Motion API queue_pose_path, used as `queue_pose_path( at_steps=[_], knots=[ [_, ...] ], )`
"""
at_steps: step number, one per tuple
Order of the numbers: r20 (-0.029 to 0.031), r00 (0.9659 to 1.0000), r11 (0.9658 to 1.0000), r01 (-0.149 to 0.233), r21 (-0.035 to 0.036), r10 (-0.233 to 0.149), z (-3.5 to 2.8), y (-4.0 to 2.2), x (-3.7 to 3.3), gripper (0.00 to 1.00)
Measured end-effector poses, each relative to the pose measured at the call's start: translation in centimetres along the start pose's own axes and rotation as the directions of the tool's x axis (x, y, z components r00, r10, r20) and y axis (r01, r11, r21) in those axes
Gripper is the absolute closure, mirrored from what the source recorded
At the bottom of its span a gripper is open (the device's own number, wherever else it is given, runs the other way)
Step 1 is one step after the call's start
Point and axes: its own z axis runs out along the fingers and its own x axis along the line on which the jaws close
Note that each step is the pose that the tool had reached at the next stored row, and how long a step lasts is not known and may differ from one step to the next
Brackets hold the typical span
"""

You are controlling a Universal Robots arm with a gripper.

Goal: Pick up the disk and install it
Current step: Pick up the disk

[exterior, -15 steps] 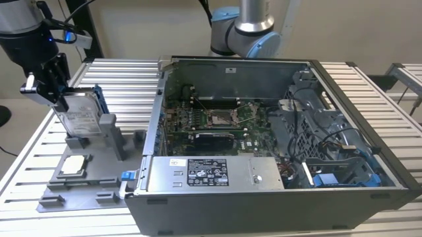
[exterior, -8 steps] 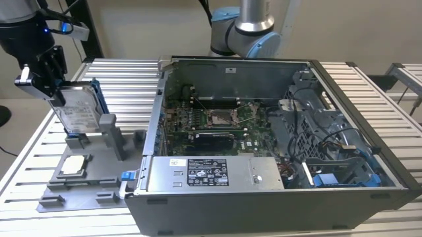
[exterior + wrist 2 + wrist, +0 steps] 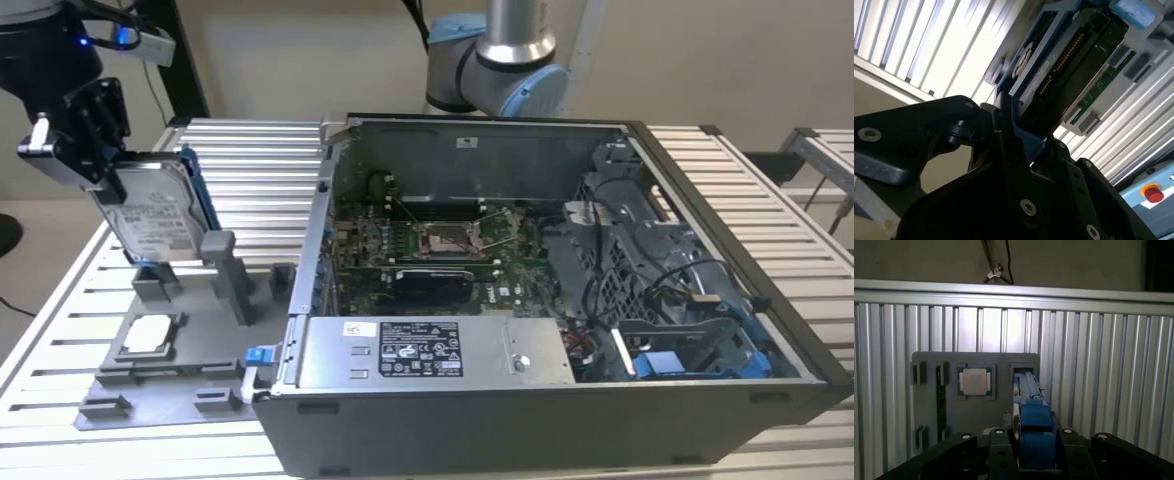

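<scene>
Since the disk [image 3: 158, 215] is a rigid metal drive in a blue plastic carrier, it should handle stiff, fairly heavy and shock-sensitive, and is best taken by the carrier's edges, not the label face or circuit-board side. Gripper [image 3: 107, 170] is clamped on the carrier's upper end, fingers [image 3: 1001, 455] tight against the blue frame. Disk stands on edge over the grey fixture tray [image 3: 200, 360], at the exterior view's left of the open computer case [image 3: 534, 420]; can't tell if its lower edge is clear of the slot.

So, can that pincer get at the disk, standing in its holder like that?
Looks like yes: the pincer is at the disk now, apparently shut on its blue frame. The disk stands on edge at the grey holder with its top edge held in the pincer.
</scene>
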Motion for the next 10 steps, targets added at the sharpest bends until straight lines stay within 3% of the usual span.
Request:
queue_pose_path(
  at_steps=[10],
  knots=[
    [0.0001, 1.0000, 1.0000, 0.000, 0.0000, 0.000, -1.89, -0.01, -0.05, 1.00]
  ],
)
